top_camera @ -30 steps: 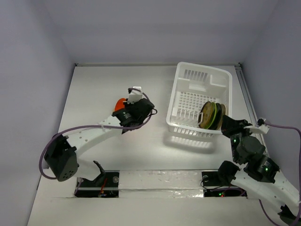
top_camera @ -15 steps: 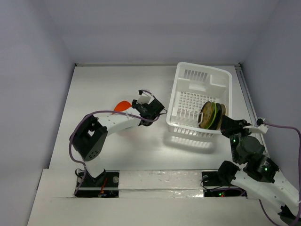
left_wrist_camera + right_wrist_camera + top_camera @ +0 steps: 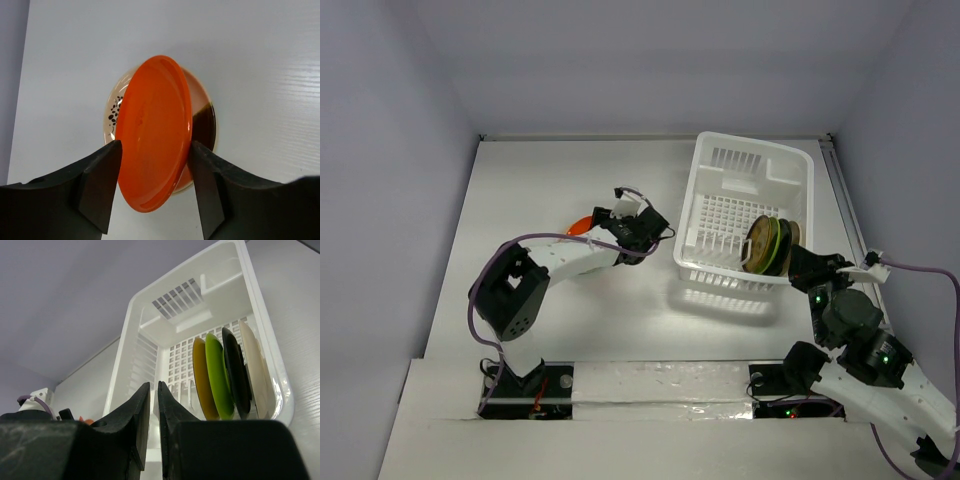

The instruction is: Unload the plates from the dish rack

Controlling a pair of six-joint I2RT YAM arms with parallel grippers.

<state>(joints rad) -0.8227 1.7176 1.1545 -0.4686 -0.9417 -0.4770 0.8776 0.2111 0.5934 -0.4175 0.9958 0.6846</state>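
Observation:
My left gripper (image 3: 155,146) stands open over the table, left of the dish rack (image 3: 700,205). An orange plate (image 3: 152,132) shows tilted between its fingers, loose, above a beige plate (image 3: 198,92) with dark markings that lies flat on the table. From the top, only a sliver of the orange plate (image 3: 579,225) shows beside my left gripper (image 3: 602,222). Several plates stand on edge in the white rack (image 3: 125,335): ochre (image 3: 199,377), lime green (image 3: 217,375), dark (image 3: 235,371) and cream (image 3: 253,369). My right gripper (image 3: 154,388) is shut and empty, by the rack's near right corner (image 3: 796,259).
Grey walls close the table in at the back and on both sides. A metal strip (image 3: 844,195) runs along the table's right edge, to the right of the rack. The arm bases (image 3: 525,385) sit in a taped slot at the near edge.
The left arm folded its elbow back and lowered the orange plate toward the table, then its jaws opened off the rim. The right arm and rack have not moved.

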